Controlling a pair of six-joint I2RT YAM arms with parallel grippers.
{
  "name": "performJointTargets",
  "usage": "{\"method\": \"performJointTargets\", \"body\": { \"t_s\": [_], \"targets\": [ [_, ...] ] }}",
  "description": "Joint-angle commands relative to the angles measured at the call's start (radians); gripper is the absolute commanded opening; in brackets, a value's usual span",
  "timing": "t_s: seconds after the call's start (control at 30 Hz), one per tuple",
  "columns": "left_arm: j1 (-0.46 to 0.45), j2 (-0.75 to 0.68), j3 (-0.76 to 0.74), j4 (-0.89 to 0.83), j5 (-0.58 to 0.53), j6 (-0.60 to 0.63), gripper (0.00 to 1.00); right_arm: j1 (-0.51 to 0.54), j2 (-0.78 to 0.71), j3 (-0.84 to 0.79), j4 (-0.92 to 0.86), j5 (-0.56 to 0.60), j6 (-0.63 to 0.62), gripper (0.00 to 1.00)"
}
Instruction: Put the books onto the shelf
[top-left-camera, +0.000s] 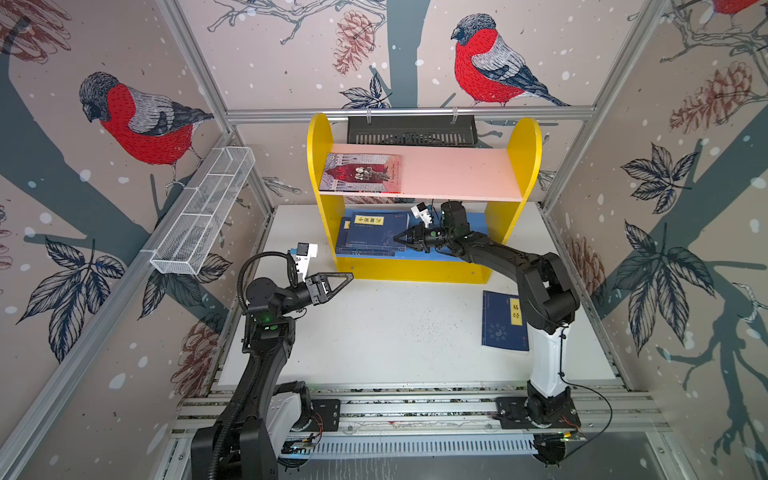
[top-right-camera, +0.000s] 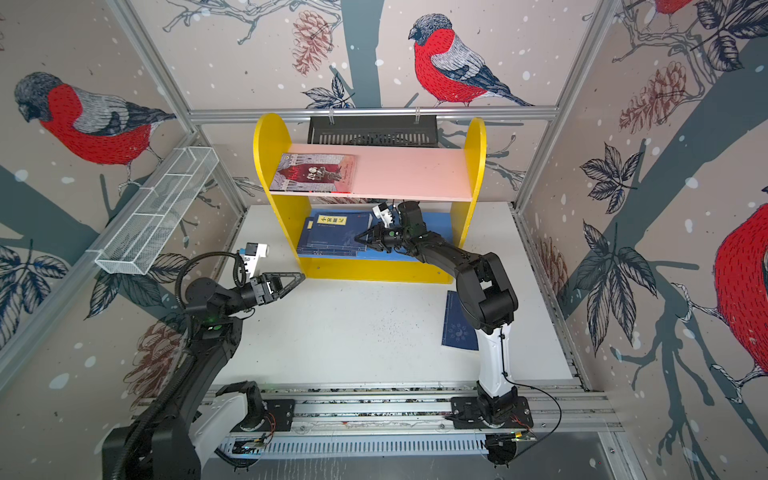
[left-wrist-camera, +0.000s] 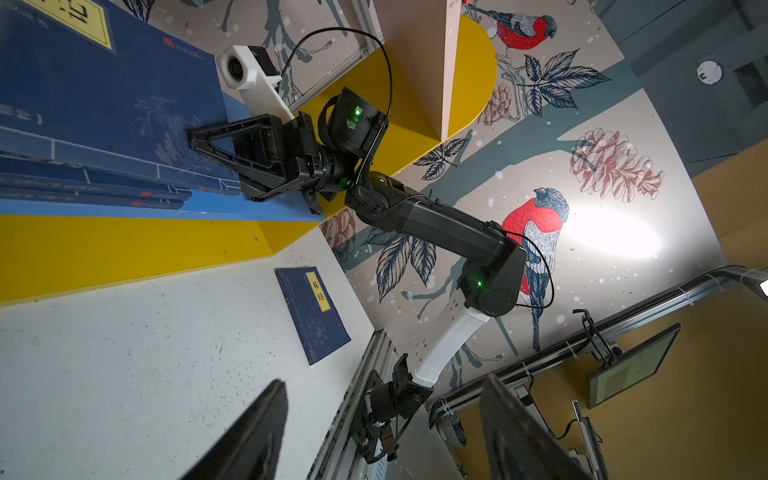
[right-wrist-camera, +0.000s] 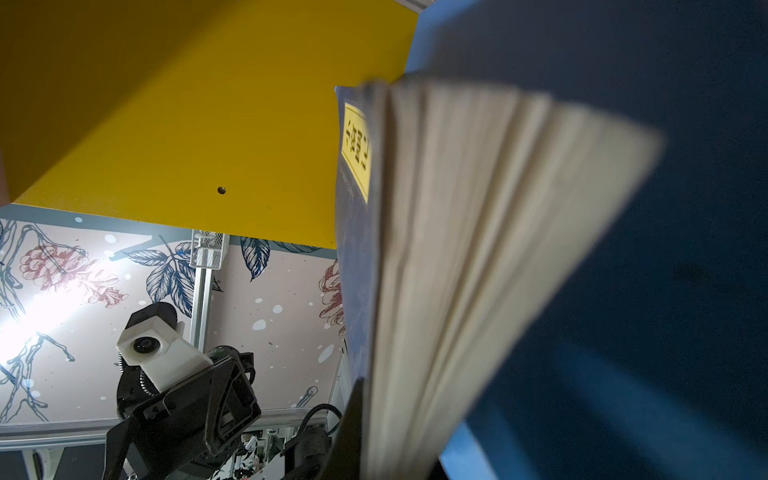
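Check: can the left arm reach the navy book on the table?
Probably yes. The left gripper is open and empty, and bare table lies between it and the book. The right arm's elbow overhangs the book's far edge, so the approach is tight there.

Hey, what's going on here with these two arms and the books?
The right gripper is shut at the navy stack on the blue lower board of the shelf. The illustrated book lies on the pink board. One navy book lies on the table. The left gripper hovers open and empty nearby.
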Motion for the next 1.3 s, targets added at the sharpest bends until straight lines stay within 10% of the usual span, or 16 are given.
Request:
{"method": "performJointTargets", "body": {
  "t_s": [0.0, 1.27],
  "targets": [
    [0.0, -0.005, 0.0, 0.047, 0.011, -0.005, 0.74, 0.0, 0.008, 0.014, -0.038, 0.009, -0.041, 0.04],
    [0.0, -0.017, 0.004, -0.001, 0.004, 0.036, 0.74, 0.004, 0.036, 0.056, -0.069, -0.045, -0.049, 0.1]
  ]
}}
